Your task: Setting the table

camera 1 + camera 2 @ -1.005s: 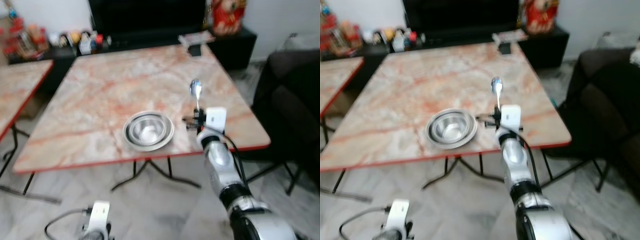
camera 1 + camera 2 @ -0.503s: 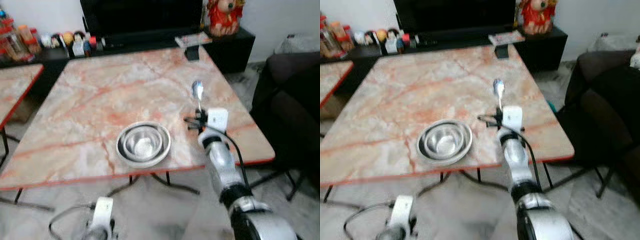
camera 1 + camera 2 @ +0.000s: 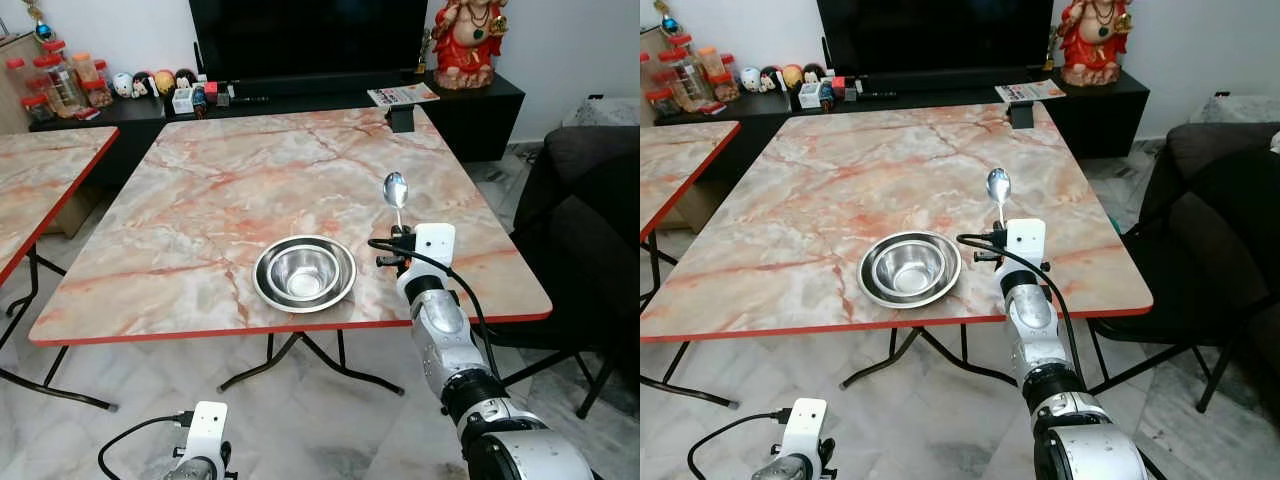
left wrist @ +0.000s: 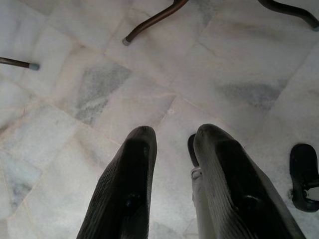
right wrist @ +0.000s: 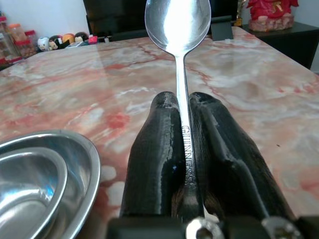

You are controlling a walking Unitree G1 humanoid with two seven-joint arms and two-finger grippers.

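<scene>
Steel spoon (image 5: 177,20), stamped GUINNESS on its handle, stood pinched upright between my right gripper (image 5: 185,124) fingers above the table (image 3: 200,200) just right of the nested bowls (image 3: 304,273), presumably ready to lay beside them; left gripper (image 4: 174,164) hung idle, fingers slightly apart.

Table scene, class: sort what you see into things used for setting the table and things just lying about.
For the job: spoon in the right gripper; stacked steel bowls; marble table.

Lying about: red figurine; jars; leaflet; television.
</scene>
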